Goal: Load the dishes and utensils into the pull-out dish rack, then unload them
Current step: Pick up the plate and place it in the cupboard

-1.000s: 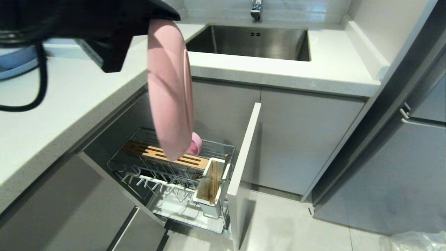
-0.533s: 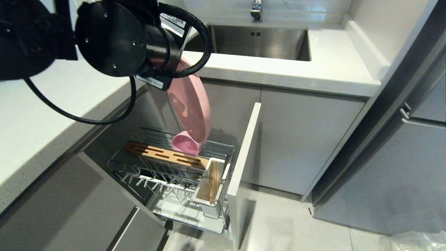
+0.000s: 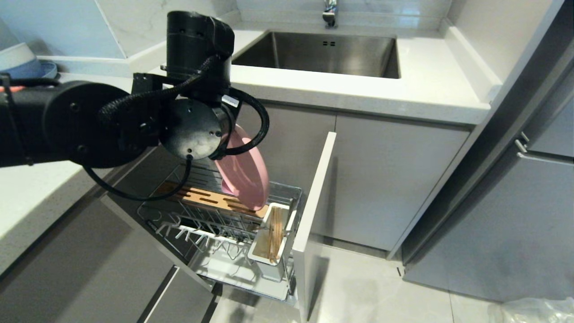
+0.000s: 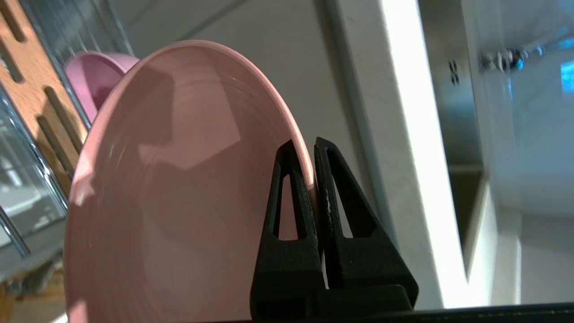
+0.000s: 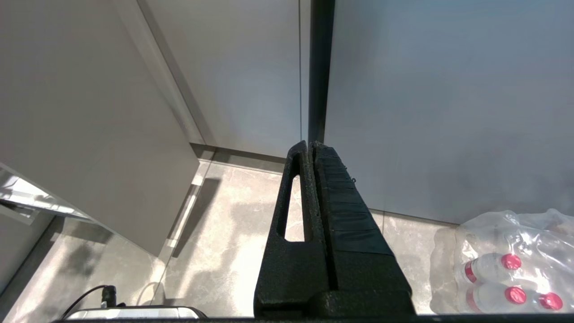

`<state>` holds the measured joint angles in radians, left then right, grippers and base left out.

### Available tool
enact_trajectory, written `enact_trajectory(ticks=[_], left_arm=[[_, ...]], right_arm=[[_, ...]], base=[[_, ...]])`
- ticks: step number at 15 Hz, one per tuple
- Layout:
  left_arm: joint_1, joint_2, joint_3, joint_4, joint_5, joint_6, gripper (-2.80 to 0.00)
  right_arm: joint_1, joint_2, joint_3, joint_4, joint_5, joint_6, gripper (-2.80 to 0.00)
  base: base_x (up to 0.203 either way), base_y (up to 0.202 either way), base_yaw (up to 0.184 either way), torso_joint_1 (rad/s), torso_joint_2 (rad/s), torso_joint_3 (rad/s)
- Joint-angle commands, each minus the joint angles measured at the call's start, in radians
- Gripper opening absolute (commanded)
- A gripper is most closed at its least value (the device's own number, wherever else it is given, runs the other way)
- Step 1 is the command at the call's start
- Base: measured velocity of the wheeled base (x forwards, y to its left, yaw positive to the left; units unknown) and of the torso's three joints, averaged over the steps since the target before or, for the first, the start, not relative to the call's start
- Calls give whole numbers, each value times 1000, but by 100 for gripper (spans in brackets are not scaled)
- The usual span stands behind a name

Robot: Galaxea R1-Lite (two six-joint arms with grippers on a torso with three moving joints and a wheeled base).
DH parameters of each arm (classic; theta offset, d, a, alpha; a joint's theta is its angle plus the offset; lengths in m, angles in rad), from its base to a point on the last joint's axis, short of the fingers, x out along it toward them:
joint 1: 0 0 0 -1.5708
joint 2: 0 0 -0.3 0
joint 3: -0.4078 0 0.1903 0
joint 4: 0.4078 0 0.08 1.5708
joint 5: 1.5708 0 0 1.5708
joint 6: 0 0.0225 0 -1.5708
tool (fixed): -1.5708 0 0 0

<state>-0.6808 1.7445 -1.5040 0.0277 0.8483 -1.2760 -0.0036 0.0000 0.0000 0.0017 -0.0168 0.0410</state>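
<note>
My left gripper (image 4: 311, 143) is shut on the rim of the pink plate (image 4: 179, 188). In the head view the plate (image 3: 244, 177) hangs on edge, tilted, just above the slotted wooden bar (image 3: 202, 197) of the pull-out dish rack (image 3: 289, 190). The arm's black wrist (image 3: 193, 130) hides the fingers there. The pink bowl (image 4: 92, 78) lies in the rack behind the plate and is hidden in the head view. Light-wood chopsticks (image 3: 273, 233) stand in the white utensil holder (image 3: 262, 258). My right gripper (image 5: 310, 143) is shut and empty, parked over the floor.
The rack's grey door front (image 3: 314, 202) stands out to the right of the basket. The white countertop (image 3: 403, 89) and steel sink (image 3: 323, 54) lie above. Blue and white bowls (image 3: 22, 63) sit at the far left. A wrapped pack of bottles (image 5: 506, 264) is on the floor.
My left arm has swung down from counter height, carrying the plate lower and toward the rack. The plate now covers the bowl in the head view. The right arm has not moved.
</note>
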Motion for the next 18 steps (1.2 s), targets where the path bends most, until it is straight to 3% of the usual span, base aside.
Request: enact_trajectory(ticks=[1,6,10,14,18], left_arm=[[33,-5,63,-44,11,-8,-280],[116,-3,119,-98,24,-47,-280],[149,-2,211,-203,25,-61,-280],[164,11,268,-207,25,-145,-280],[165,37,286,-207,25,-188,-280]], right_arm=[[1,0,2,0,0,0,-280],[1,0,2,0,0,0,-280],[1,0,2,0,0,0,-280],[1,0,2,0,0,0,-280],[1,0,2,0,0,0,-280]], base=[[0,0,0,0,0,0],[0,0,0,0,0,0],[0,0,0,0,0,0],[0,0,0,0,0,0],[0,0,0,0,0,0]])
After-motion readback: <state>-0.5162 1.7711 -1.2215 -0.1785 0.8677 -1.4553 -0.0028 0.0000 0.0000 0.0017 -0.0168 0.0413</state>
